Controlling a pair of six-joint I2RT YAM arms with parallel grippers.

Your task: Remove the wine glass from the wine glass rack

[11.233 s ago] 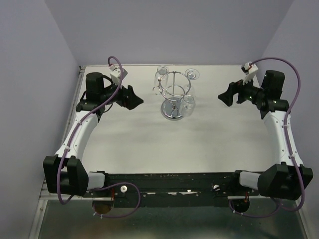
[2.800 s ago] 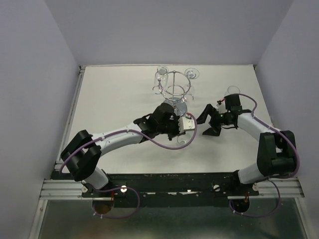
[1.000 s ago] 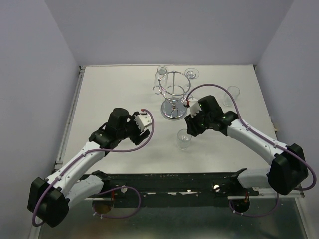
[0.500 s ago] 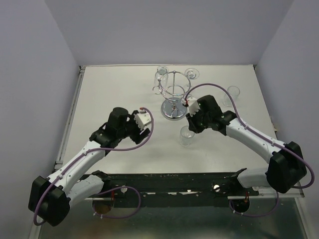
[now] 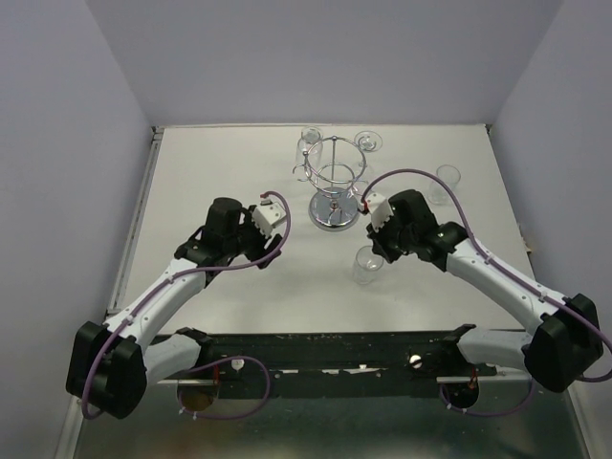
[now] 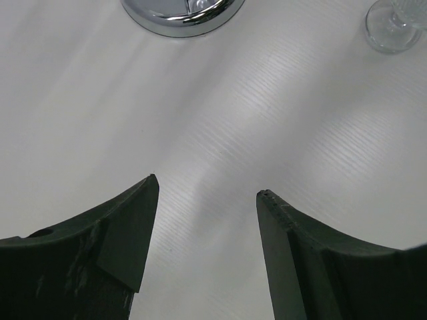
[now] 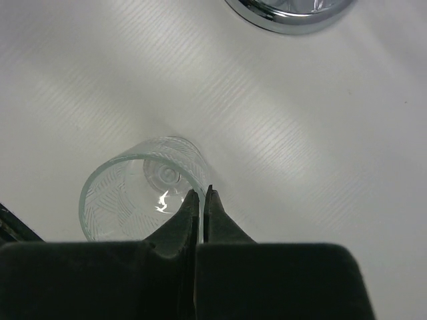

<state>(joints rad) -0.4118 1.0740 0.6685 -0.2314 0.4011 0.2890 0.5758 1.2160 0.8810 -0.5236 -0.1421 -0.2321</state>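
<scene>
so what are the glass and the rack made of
The wine glass looks like clear glass with a cut pattern; the table shows through its wall, though clear plastic is possible. The rack looks like chrome-plated metal wire on a polished base, mirror-bright with reflections.

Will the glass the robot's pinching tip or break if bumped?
Probably tippy: the wine glass has a small foot under a wider bowl. Likely fragile and slippery: thin clear glass, pinched only at its rim by the right gripper.
</scene>
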